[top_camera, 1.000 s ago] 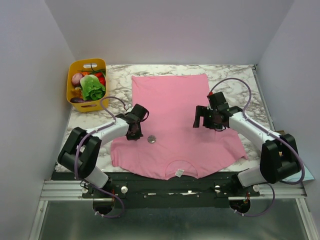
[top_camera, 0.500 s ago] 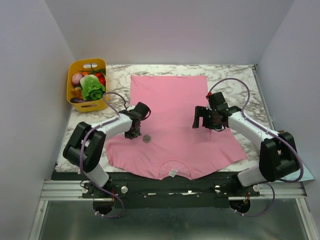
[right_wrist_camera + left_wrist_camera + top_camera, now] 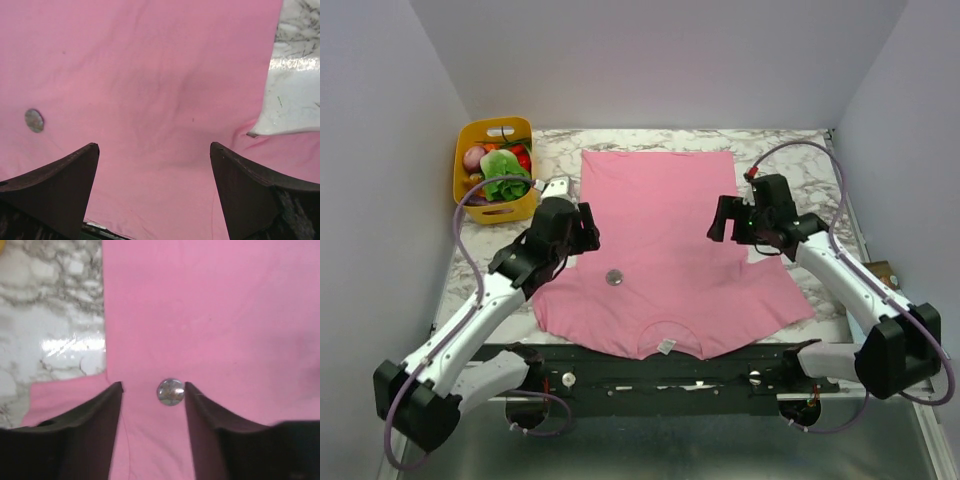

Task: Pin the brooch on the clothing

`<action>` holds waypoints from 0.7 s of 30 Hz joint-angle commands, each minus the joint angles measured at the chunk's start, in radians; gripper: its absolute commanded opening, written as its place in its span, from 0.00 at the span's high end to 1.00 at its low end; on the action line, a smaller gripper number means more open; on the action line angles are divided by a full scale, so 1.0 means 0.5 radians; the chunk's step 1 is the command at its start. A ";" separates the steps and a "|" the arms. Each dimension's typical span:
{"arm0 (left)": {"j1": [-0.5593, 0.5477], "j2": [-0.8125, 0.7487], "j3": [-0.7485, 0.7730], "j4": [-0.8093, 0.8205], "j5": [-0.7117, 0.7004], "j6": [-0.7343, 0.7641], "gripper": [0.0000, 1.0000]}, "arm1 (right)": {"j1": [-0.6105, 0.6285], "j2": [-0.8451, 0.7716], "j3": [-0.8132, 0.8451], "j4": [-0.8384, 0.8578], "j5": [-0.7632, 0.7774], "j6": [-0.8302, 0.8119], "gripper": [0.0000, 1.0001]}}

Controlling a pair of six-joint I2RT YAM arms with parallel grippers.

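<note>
The brooch (image 3: 614, 278) lies on the pink clothing (image 3: 670, 215). The left tool (image 3: 153, 386), shut low beside it a second ago, now hovers raised with jaws parted. The right tool (image 3: 154, 147) gapes wide. Far left, a yellow basket (image 3: 498, 125) holds vegetables (image 3: 503, 172).

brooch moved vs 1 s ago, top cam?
Yes, slightly. In the top view the brooch sits a little further left, toward the yellow basket side. The white label on the T-shirt shifted left with it.
</note>
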 commanded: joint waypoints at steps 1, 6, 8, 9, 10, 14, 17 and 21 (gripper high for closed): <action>0.004 -0.332 -0.050 0.199 0.192 0.108 0.23 | 0.013 -0.219 0.105 -0.022 0.030 -0.008 0.00; 0.007 -0.553 -0.090 0.300 0.281 0.120 0.01 | 0.013 -0.629 0.093 0.070 0.052 -0.032 0.00; 0.007 -0.664 -0.133 0.371 0.278 0.111 0.01 | 0.013 -0.762 0.050 0.177 0.027 -0.075 0.00; 0.007 -0.704 -0.154 0.441 0.275 0.108 0.01 | 0.013 -0.839 0.026 0.223 0.015 -0.087 0.00; 0.007 -0.765 -0.176 0.472 0.262 0.105 0.01 | 0.013 -0.961 -0.023 0.266 0.003 -0.112 0.00; 0.007 -0.891 -0.329 0.662 0.256 0.099 0.01 | 0.013 -1.174 -0.112 0.398 0.021 -0.131 0.00; 0.007 -0.934 -0.357 0.693 0.305 0.102 0.01 | 0.013 -1.217 -0.143 0.389 0.018 -0.137 0.00; 0.007 -0.943 -0.363 0.714 0.311 0.108 0.01 | 0.013 -1.241 -0.180 0.383 -0.013 -0.134 0.00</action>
